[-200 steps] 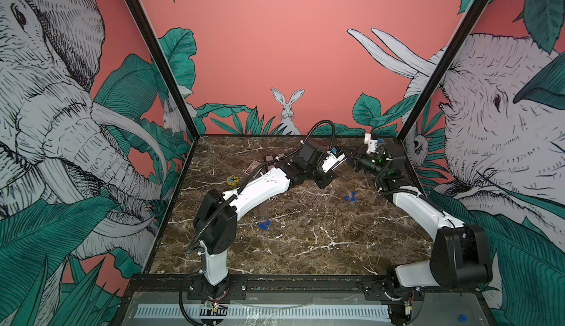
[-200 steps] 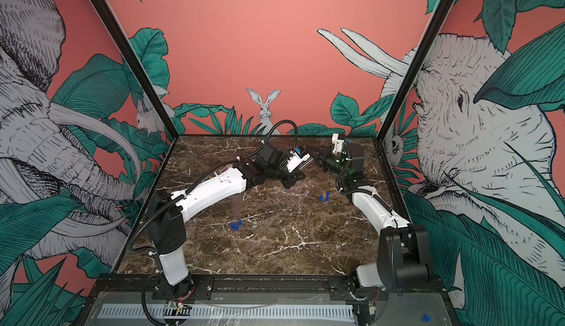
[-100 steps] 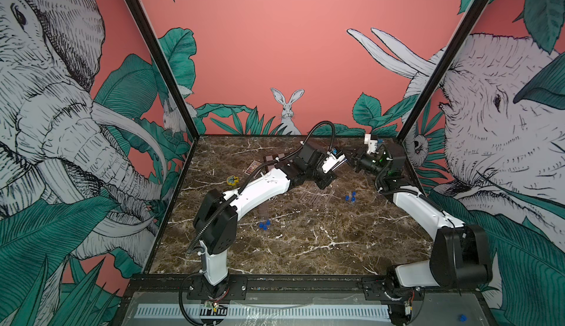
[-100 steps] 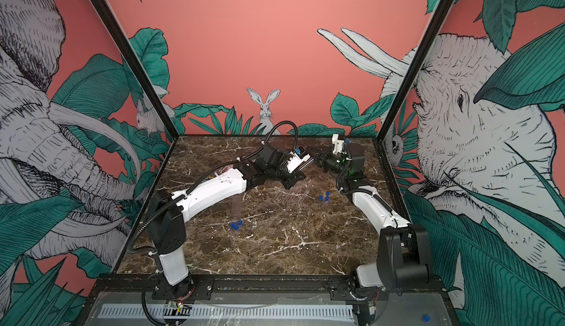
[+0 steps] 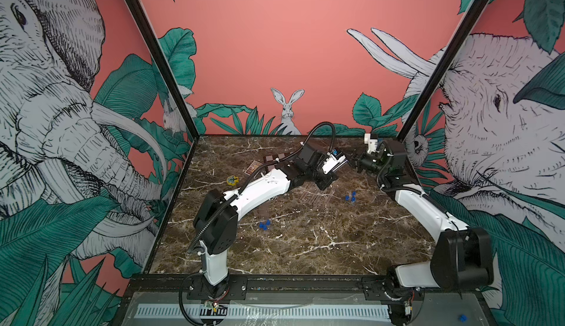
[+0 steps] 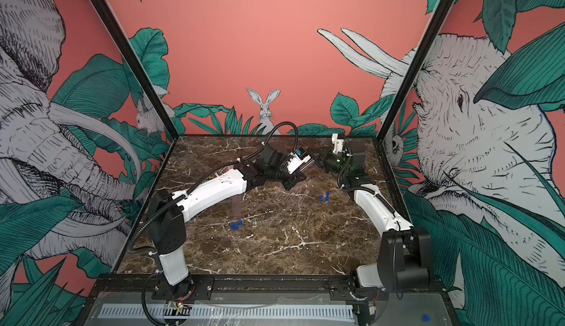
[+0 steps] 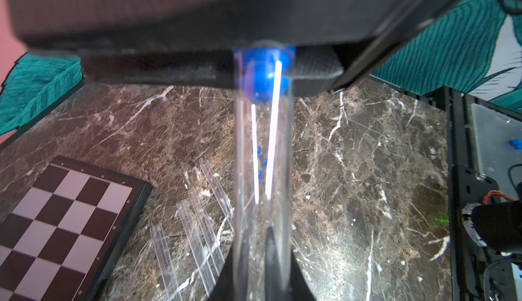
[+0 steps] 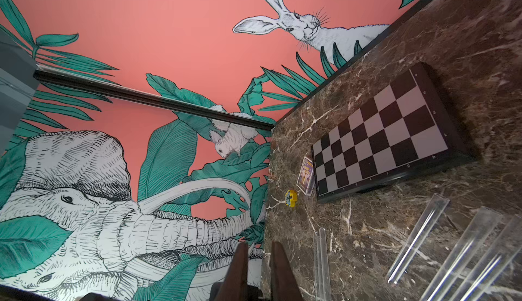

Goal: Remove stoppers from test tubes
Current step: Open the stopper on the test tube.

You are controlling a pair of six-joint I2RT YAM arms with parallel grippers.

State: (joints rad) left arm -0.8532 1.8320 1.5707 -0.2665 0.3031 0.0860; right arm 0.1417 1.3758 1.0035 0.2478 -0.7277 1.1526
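My left gripper (image 7: 262,257) is shut on a clear test tube (image 7: 262,144) that runs straight out from its jaws. A blue stopper (image 7: 264,70) plugs the tube's far end. There the black fingers (image 7: 313,70) of my right gripper lie across the stopper and close on its head. In both top views the left gripper (image 5: 345,161) and right gripper (image 5: 354,163) meet tip to tip above the back of the table. The right wrist view shows my right gripper (image 8: 258,257) with a narrow gap at its tips; the stopper is hidden there. Bare tubes (image 5: 315,197) lie below.
Loose stoppers (image 5: 351,197) lie right of the bare tubes, and more blue ones (image 5: 264,225) sit at the ends of faint tubes under the left arm. A chessboard (image 8: 381,144), a card (image 8: 305,175) and a yellow toy (image 8: 291,199) are at the back left.
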